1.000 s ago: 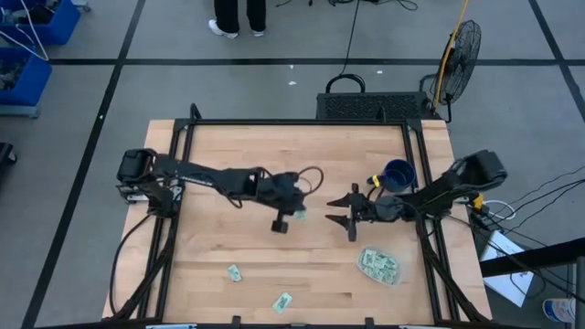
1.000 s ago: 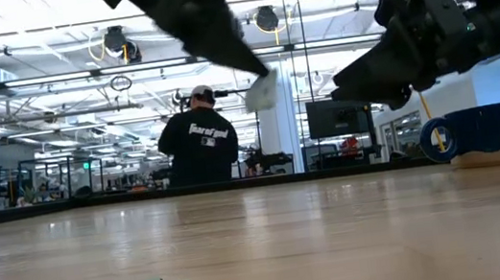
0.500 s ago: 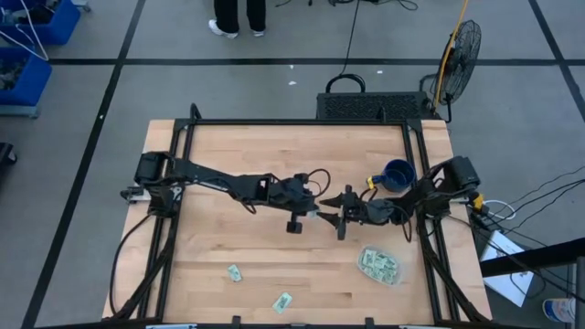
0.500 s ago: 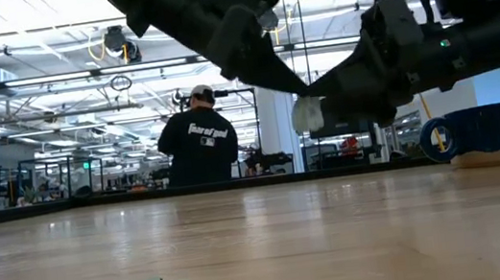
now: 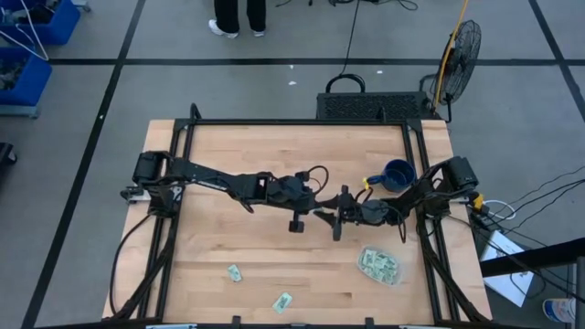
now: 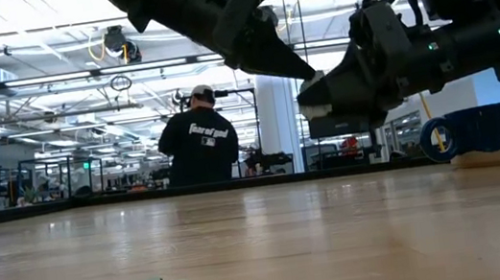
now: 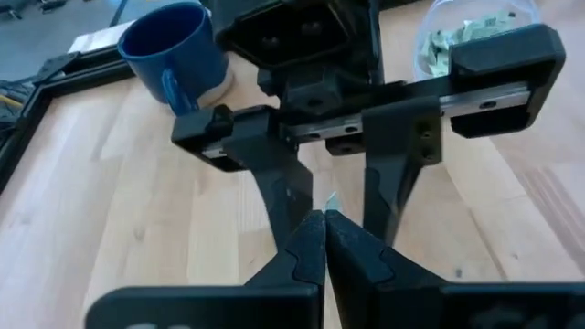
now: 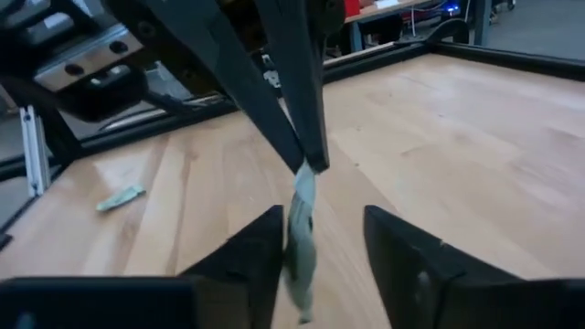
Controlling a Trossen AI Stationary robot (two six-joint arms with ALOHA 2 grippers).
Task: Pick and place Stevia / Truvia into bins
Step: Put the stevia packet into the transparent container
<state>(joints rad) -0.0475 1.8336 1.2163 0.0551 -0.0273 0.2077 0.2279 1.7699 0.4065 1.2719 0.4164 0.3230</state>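
A pale Stevia sachet (image 8: 300, 239) hangs in mid-air over the middle of the table. My left gripper (image 5: 318, 212) comes from the table's left and is shut on it. My right gripper (image 5: 337, 217) faces it from the right, open, with one finger (image 8: 260, 251) on each side of the hanging sachet. The clear bin (image 5: 378, 265) holding several sachets stands near the right front. Two more sachets (image 5: 235, 272) (image 5: 281, 302) lie flat on the wood near the front edge. My left gripper pinches the sachet's upper end (image 8: 307, 175) between its two fingertips (image 7: 311, 239), slanting down from the table's left. The sachet hangs below the tips, upright and clear of the table, and a sliver of it (image 7: 331, 201) shows past them.
A dark blue mug (image 5: 398, 174) stands on the table at the right, just behind my right arm. A black frame borders the table (image 5: 274, 137). A person (image 6: 199, 147) stands in the room beyond the far edge. The left half of the wood is bare but for the two loose sachets.
My left gripper has carried the sachet toward the table's right. My right gripper has come toward the left and sunk slightly, so its fingers now stand on either side of the hanging sachet.
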